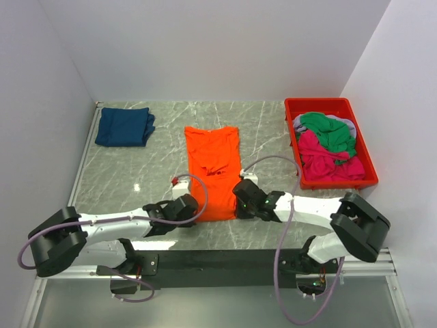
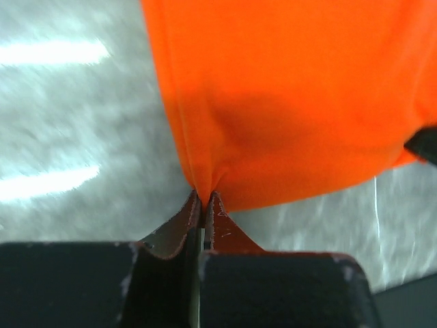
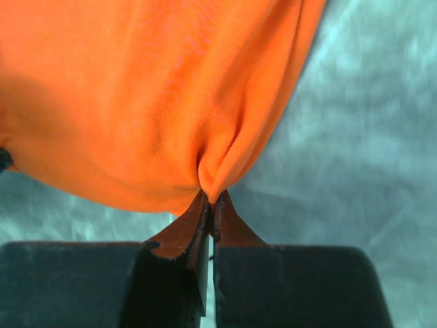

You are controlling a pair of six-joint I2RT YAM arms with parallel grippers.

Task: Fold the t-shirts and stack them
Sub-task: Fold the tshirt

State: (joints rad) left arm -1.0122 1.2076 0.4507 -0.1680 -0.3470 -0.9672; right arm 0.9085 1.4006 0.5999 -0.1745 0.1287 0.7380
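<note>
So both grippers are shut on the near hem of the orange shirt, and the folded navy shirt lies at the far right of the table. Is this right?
Not quite: the top external view shows the folded navy shirt at the far left. Both the left gripper and the right gripper are indeed shut on the near hem of the orange shirt.

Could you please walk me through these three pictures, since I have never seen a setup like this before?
Two robot arms sit at the near edge of a marble table. The overhead picture is from a fixed camera; the other two are from cameras on each wrist. An orange t-shirt lies flat in the middle, a folded navy t-shirt at the back left, and a red bin on the right holds green, pink and grey shirts. The left gripper and right gripper each pinch a near corner of the orange shirt, fingers shut.
</note>
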